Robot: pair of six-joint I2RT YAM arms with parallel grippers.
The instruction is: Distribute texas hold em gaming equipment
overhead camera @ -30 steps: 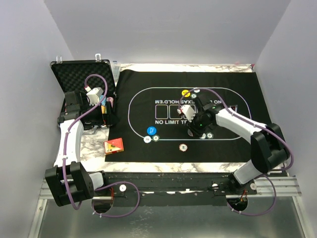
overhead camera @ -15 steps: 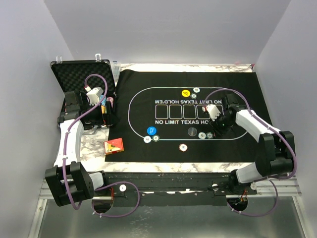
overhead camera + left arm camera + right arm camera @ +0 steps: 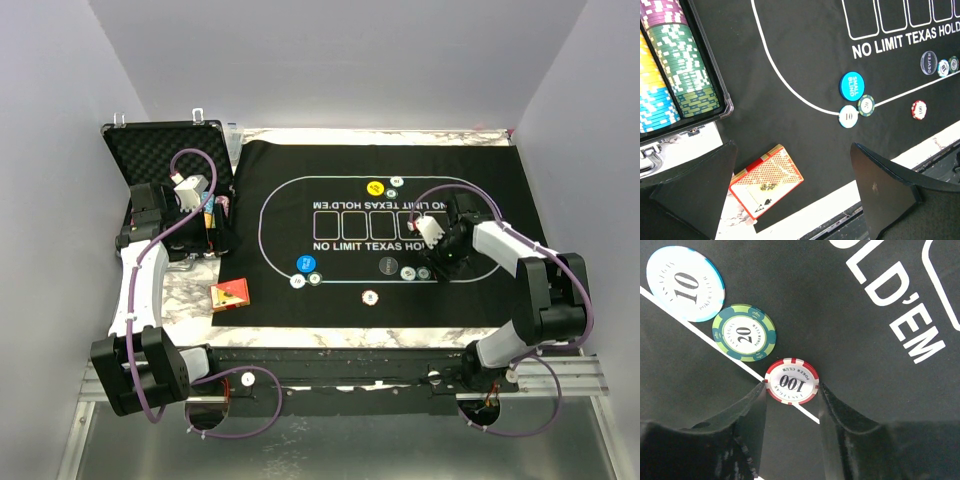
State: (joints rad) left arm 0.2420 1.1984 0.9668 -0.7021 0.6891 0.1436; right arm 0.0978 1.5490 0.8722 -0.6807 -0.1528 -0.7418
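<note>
Right gripper [image 3: 792, 386]: clamped on the rim of the 100 chip [image 3: 791, 381], one finger on each side.
100 chip: flat on the mat [image 3: 805, 295], across its white line, just beside a 20 chip [image 3: 744, 332]; a 10 chip [image 3: 685, 282] lies next along that line.
Left gripper [image 3: 793, 146]: fingers wide apart, nothing between them; hangs over the near side of the case [image 3: 165, 150].
Case: open, with chip rows [image 3: 675, 75] standing on edge inside.
Card box [image 3: 767, 182]: partly on the mat's corner, partly on the table [image 3: 185, 297].
Blue button [image 3: 852, 86]: on the mat, two chips just beside it.
Yellow button [image 3: 375, 187]: on the mat's far side.
</note>
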